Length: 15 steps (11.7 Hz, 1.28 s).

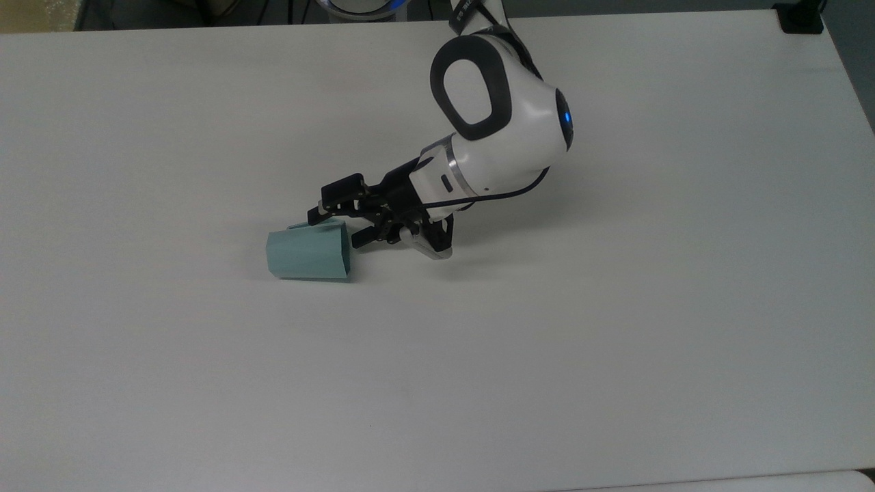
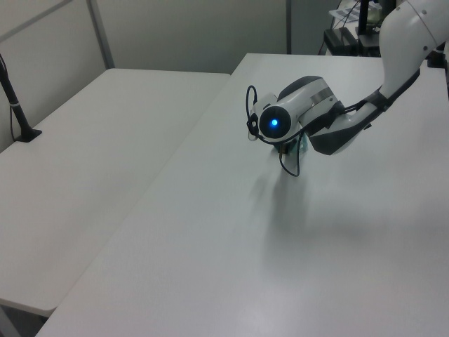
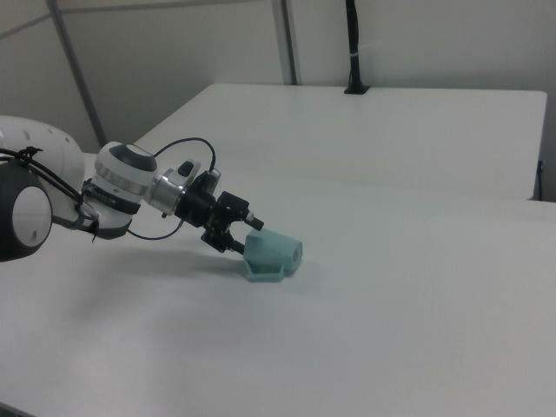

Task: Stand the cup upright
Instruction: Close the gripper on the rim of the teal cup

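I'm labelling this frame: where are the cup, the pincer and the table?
cup (image 1: 306,255), top view, on its upper side wall.
pincer (image 1: 336,225), top view, midway between its fingertips.
table (image 1: 615,342), top view, on bare surface.

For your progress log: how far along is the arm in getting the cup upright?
Done: the open gripper has reached the wide rim end of the cup, fingers either side of the rim in the top view. In hand: lining up a grasp; nothing is gripped. Left: the cup lies on its side on the table, so closing, tipping it upright and releasing remain.
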Motion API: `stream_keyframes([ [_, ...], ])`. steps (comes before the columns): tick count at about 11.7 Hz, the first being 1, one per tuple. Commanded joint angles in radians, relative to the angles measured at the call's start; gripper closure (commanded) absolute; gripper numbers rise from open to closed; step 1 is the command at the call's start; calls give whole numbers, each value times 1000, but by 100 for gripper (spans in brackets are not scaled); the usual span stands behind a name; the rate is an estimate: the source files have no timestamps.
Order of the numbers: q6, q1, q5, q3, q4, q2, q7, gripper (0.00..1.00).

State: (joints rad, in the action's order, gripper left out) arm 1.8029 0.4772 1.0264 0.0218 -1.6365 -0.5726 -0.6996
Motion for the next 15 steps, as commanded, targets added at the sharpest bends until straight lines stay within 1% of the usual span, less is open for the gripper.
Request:
stream_keyframes([
  [1, -17, -3, 20, -3, 10, -7, -26, 0],
  [3, -14, -15, 21, -3, 36, -19, -23, 0],
  [6, -10, -28, 34, -5, 38, -23, -21, 0],
  [7, -8, -28, 34, -3, 40, -23, -21, 2],
  [8, -7, -29, 34, -3, 40, -24, -21, 11],
  [10, -7, -35, 34, -5, 43, -29, -21, 48],
  [11, -5, -37, 37, -3, 43, -29, -23, 69],
  [12, -5, -38, 49, -3, 43, -30, -26, 82],
  [13, 9, -46, 57, -3, 41, -30, -29, 98],
  [14, 21, -49, 67, -3, 37, -30, -26, 100],
  [15, 22, -49, 93, -5, 33, -35, -26, 100],
])
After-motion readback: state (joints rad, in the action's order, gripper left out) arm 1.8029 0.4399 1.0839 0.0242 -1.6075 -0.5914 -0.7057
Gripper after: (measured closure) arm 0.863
